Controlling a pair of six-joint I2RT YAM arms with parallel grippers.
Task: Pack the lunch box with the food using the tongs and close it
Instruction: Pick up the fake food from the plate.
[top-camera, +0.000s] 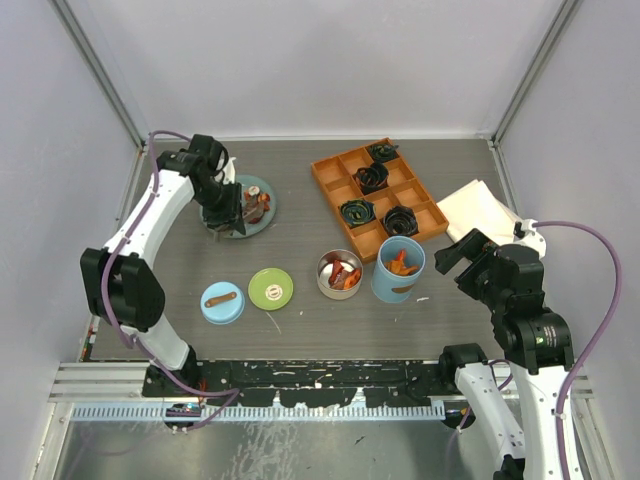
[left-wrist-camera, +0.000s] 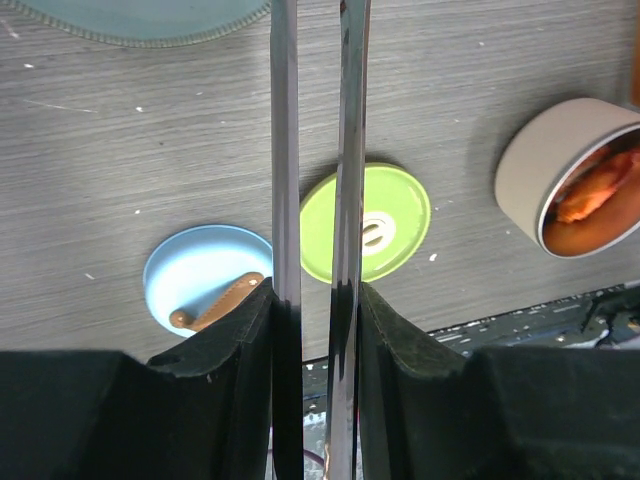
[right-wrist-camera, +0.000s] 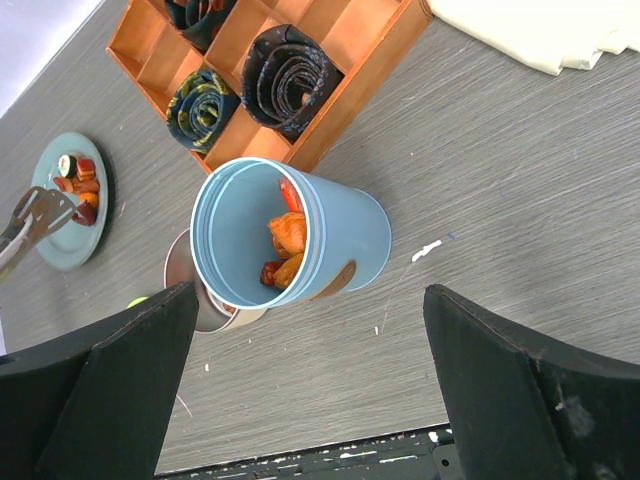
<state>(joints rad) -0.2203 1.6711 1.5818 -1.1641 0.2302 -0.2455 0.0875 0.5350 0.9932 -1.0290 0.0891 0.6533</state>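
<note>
Done: some food (right-wrist-camera: 285, 240), orange and red chunks, sits in both open halves of the lunch box. These are the steel tin (left-wrist-camera: 525, 170) and the blue tub (right-wrist-camera: 350, 240), which stands just beside the tin at its 3 o'clock, near the middle of the surface (top-camera: 300, 180).
Left to do: a few chunks lie on the plate (top-camera: 255, 228) at 10 o'clock. Both lids are off, so I judge the packing partway and the closing not begun.
Lids: the green lid (top-camera: 271, 288) and the blue lid (top-camera: 222, 302) lie flat and apart, around 8 o'clock of the tin.
Grip: the left claw (left-wrist-camera: 317, 300) is narrow, pinching the tongs (left-wrist-camera: 285, 150), whose tips reach the plate. The right claw (top-camera: 458, 258) is spread wide and holds nothing, at 3 o'clock of the tub.
Materials: the tongs are two slim mirror-bright blades. The tin is shallow, round, dull metal and the tub a tall, smooth cylinder. The lids are flat discs, the blue one with a brown strap. The surface has a grey wood grain.
</note>
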